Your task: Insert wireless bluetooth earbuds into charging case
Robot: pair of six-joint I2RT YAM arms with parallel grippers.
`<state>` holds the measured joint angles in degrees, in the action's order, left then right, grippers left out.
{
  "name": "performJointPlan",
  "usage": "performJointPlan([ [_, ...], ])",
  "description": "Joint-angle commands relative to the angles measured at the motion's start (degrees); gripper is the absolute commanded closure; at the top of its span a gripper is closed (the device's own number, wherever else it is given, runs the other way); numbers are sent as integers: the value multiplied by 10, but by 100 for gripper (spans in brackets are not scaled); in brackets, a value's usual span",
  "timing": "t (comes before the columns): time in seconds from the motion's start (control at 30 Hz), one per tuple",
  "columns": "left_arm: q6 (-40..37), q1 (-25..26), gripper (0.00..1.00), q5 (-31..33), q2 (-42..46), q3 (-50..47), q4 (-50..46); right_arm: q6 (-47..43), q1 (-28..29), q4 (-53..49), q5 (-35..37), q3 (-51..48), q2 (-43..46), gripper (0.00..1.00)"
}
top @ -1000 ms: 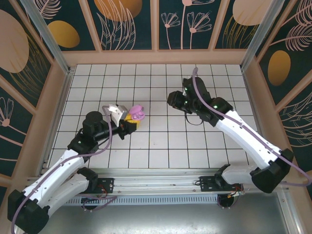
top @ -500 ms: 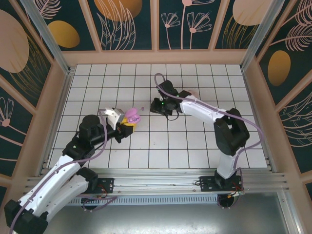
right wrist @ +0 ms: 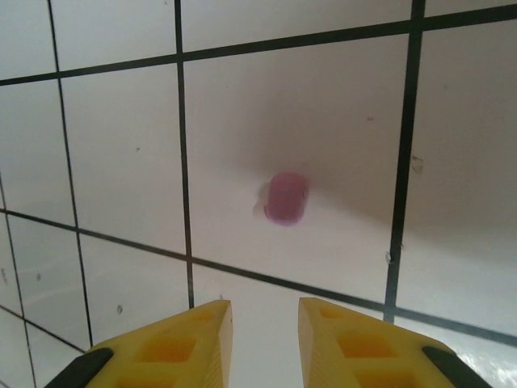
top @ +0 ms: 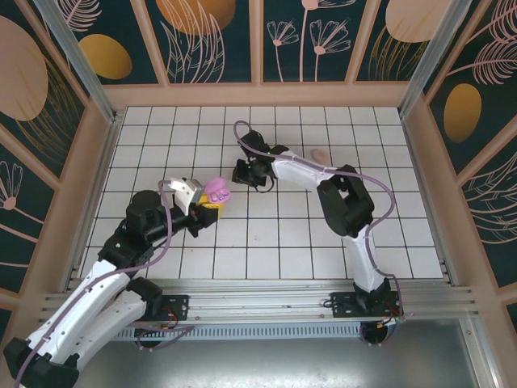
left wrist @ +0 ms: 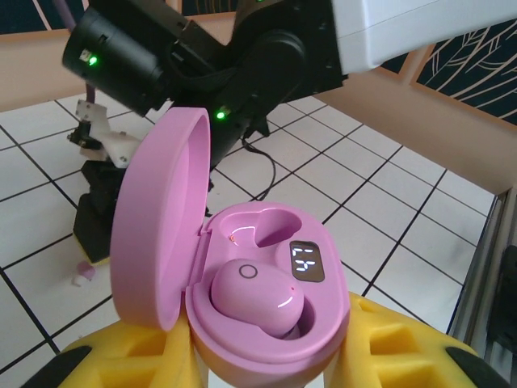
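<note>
One pink earbud (left wrist: 257, 295) sat in the open charging case (left wrist: 319, 315) beside an empty socket, and the lid (left wrist: 157, 234) stood up at the left. The left gripper (left wrist: 262, 360) held the case, jaws clamped on its base. A second small pink piece (right wrist: 284, 198), probably an earbud though blurred, lay on the white tiled desk (right wrist: 105, 145). The right gripper (right wrist: 262, 331) hung just over it, jaws a little apart, touching nothing.
</note>
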<state>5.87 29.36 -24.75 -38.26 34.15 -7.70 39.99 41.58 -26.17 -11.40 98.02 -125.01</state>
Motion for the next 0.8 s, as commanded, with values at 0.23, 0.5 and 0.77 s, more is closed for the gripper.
performJointPlan([
  [0.23,-17,3,100,14,20,22,-22,14,7,-29,49,57,-49,72],
  [0.5,-29,3,100,15,19,28,-29,11,11,-34,48,91,-78,72],
  [0.77,-42,3,100,19,27,27,-43,9,11,-72,54,133,-114,71],
])
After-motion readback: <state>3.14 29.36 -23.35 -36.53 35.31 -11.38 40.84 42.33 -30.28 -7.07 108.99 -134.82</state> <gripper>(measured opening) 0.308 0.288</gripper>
